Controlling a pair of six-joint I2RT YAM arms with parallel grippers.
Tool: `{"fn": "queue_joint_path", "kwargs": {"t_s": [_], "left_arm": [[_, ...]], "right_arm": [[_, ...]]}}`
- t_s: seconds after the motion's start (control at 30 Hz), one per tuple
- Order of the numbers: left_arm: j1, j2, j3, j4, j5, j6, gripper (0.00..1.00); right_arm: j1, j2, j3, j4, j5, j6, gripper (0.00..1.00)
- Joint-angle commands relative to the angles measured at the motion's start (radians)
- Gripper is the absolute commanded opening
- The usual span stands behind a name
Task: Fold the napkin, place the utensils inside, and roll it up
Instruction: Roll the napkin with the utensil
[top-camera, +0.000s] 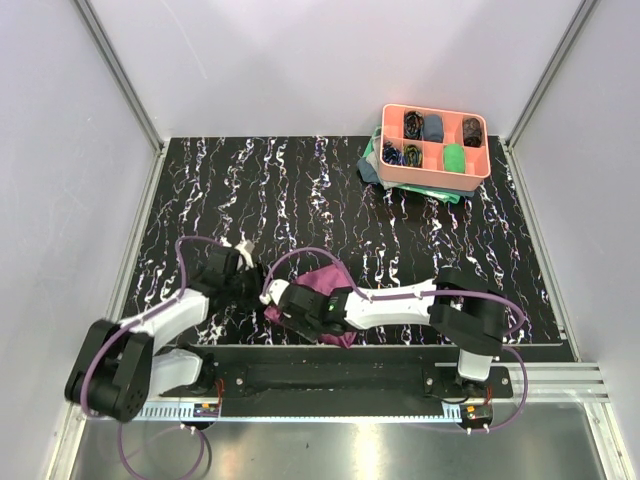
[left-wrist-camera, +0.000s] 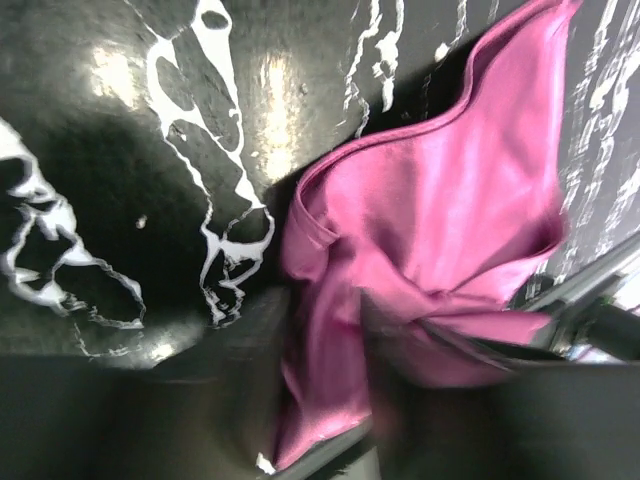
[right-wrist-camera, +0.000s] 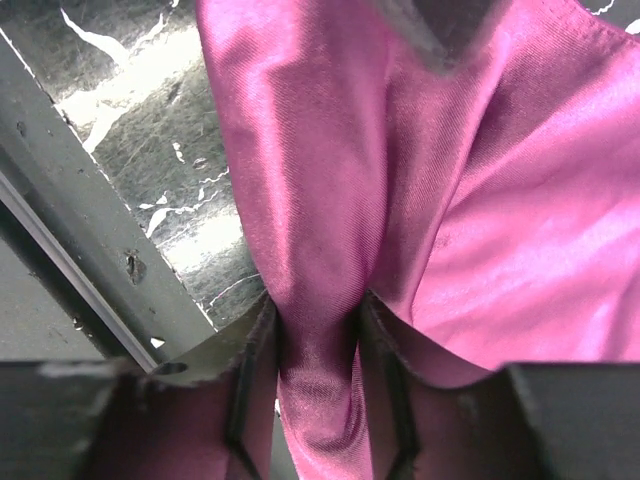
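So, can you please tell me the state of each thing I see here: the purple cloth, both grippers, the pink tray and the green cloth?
napkin: crumpled in a bunch, not folded.
right gripper: shut on a fold of the napkin.
left gripper: beside the napkin; blurred, half open.
pink tray: upright, holds cloth rolls.
teal-green cloth: crumpled, partly under the pink tray.

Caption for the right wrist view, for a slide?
Right gripper pinches a gathered fold of the plum napkin over the black marbled table.
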Motion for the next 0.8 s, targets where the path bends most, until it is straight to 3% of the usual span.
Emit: {"fn": "queue_joint_path", "kwargs": {"t_s": [0.0,0.2,0.4,0.53,0.77], "left_arm": [[0.046,-0.100,0.003,-0.140,-0.124,0.014,0.65],[0.072,-0.277,-0.049,-0.177,-0.220,-0.038,0.77],[0.074,-0.463,-0.145,-0.061,-0.130,-0.027,0.79],[0.071,-0.502,-0.170,0.011,-0.086,-0.015,0.79],[0.063,-0.460,-0.216,0.149,-0.004,0.008,0.83]], "right_arm": [[-0.026,0.030,-0.044,-0.047,-0.131,0.045,0.38],[-0.132,-0.030,-0.113,0.050,-0.420,0.048,0.36],[-0.261,-0.013,-0.134,0.132,-0.730,0.054,0.35],[-0.356,0.024,-0.134,0.182,-0.966,0.080,0.34],[-0.461,0.133,-0.093,0.226,-1.195,0.140,0.34]]}}
